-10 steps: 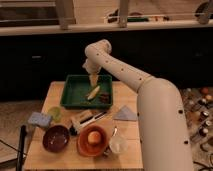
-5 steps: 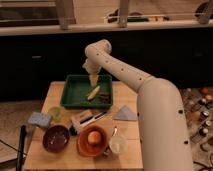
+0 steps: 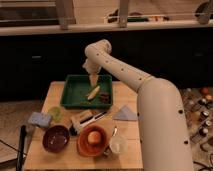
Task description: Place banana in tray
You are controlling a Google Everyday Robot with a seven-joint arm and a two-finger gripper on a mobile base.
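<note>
The pale yellow banana (image 3: 93, 92) lies inside the dark green tray (image 3: 75, 92), right of its middle, next to a small dark reddish object (image 3: 104, 96). The tray sits at the back of the wooden table (image 3: 127, 131). My gripper (image 3: 94, 80), with its cream cone-shaped tip, hangs just above the banana over the tray's right half, apart from the fruit. The white arm reaches in from the lower right.
An orange bowl (image 3: 93, 142) holding an orange fruit and a dark maroon bowl (image 3: 55, 138) stand at the front. A blue sponge (image 3: 39, 119), a green cup (image 3: 55, 114), a small box (image 3: 82, 120), a clear cup (image 3: 117, 145) and a grey napkin (image 3: 125, 114) lie around them.
</note>
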